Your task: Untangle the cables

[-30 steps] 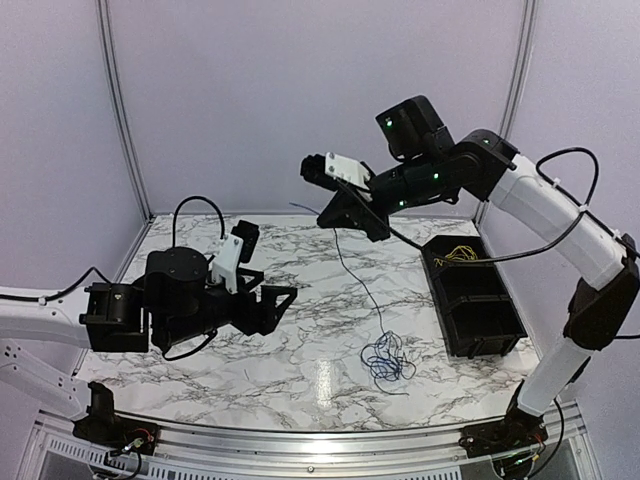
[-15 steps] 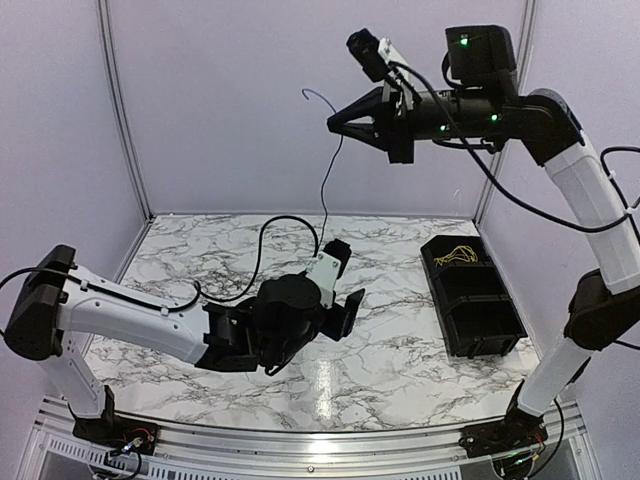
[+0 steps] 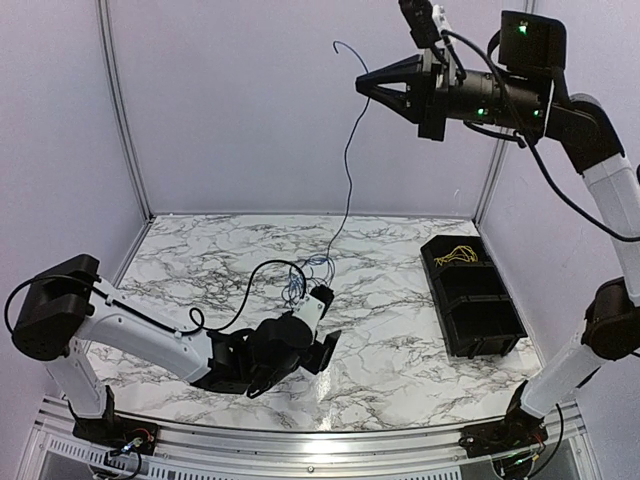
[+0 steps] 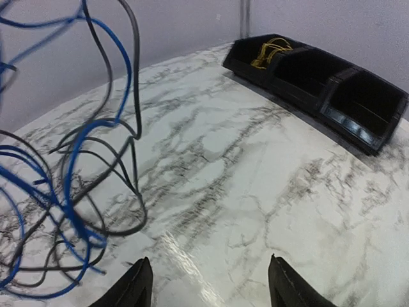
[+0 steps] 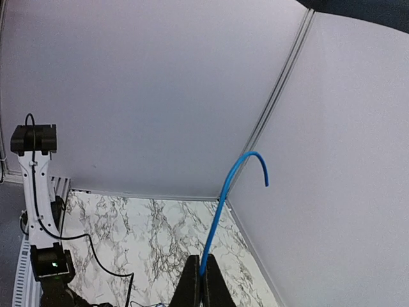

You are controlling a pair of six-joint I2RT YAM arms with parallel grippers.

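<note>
My right gripper [image 3: 363, 84] is raised high near the back wall, shut on a thin blue cable [image 3: 347, 150]. The cable's free end curls above the fingers [image 5: 230, 192]. It runs down to a loose tangle of blue and black cables [image 3: 300, 276] that hangs just above the table. My left gripper [image 3: 327, 350] is low over the marble table, right beside that tangle. In the left wrist view its jaws [image 4: 208, 283] are open with only table between them, and the tangle [image 4: 70, 185] hangs to their left. A yellow cable bundle [image 3: 456, 254] lies in the black bin.
A black three-compartment bin [image 3: 478, 310] stands at the right of the marble table [image 3: 400, 340]; its far compartment holds the yellow bundle [image 4: 267, 52]. Purple walls close off the back and sides. The left arm's thick black cable [image 3: 240, 290] loops over the table.
My right gripper rose up and to the right, lifting the blue cable and its tangle from the front of the table. The left arm swung to the middle beside the tangle, its jaws narrowing a little.
</note>
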